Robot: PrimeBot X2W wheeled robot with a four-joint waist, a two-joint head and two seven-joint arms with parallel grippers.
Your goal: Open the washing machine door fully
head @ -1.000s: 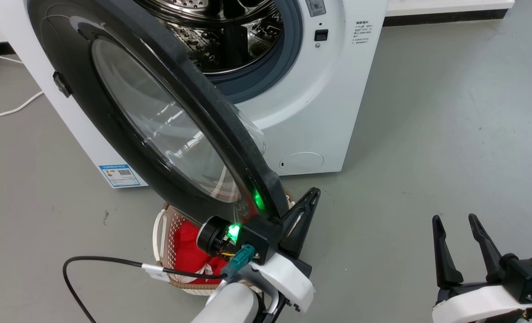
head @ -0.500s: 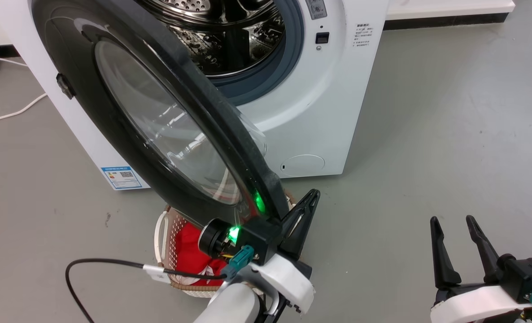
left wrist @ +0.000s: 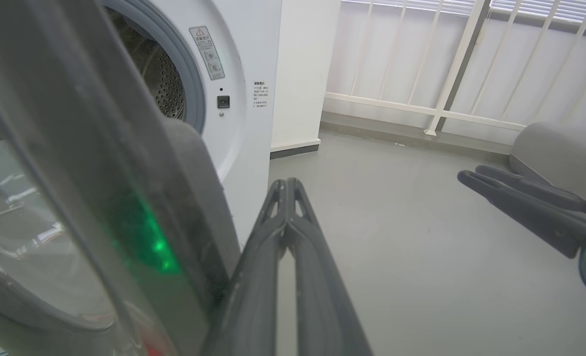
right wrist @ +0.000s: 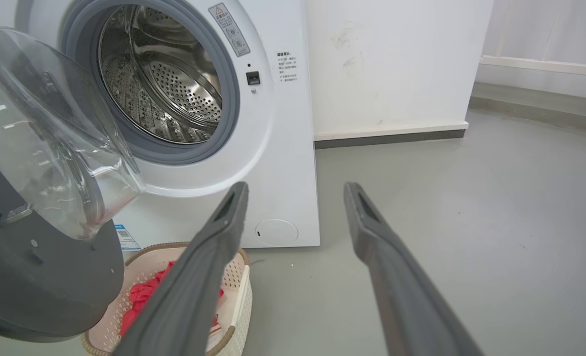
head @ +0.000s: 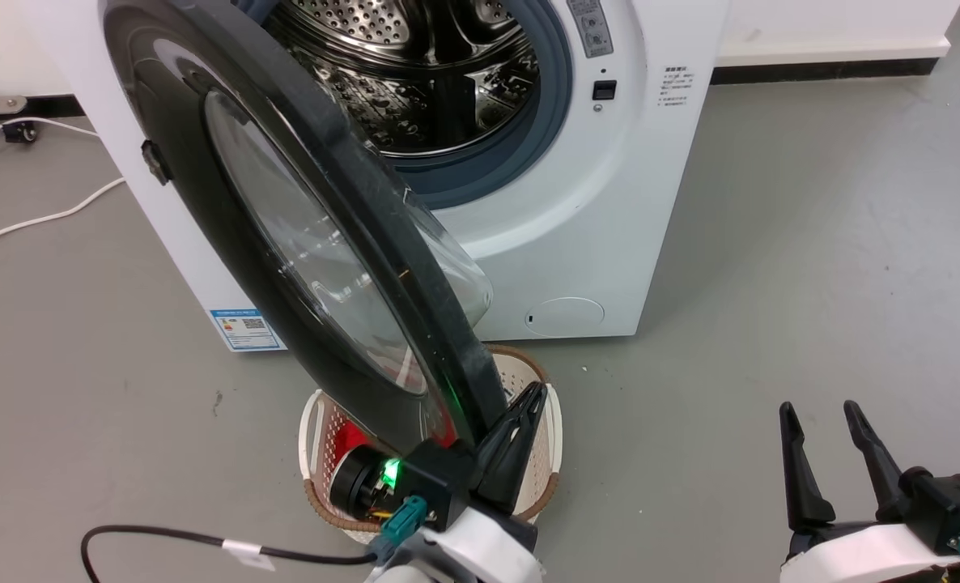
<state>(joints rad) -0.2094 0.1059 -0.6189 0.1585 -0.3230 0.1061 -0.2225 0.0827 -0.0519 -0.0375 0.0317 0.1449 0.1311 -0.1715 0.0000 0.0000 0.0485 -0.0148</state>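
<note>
Door is standing swung out, glass bulging toward the drum. My left claw is lying along its rim, fingers pressed together, holding nothing; right claw is gaping, empty.

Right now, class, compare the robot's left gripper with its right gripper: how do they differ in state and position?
The left gripper has its fingers pressed together; the right gripper has them spread apart. The left gripper sits right beside the lower edge of the washing machine door, above the laundry basket; the right gripper is well away from the door, over the floor. Both have long dark fingers on a white wrist.
</note>
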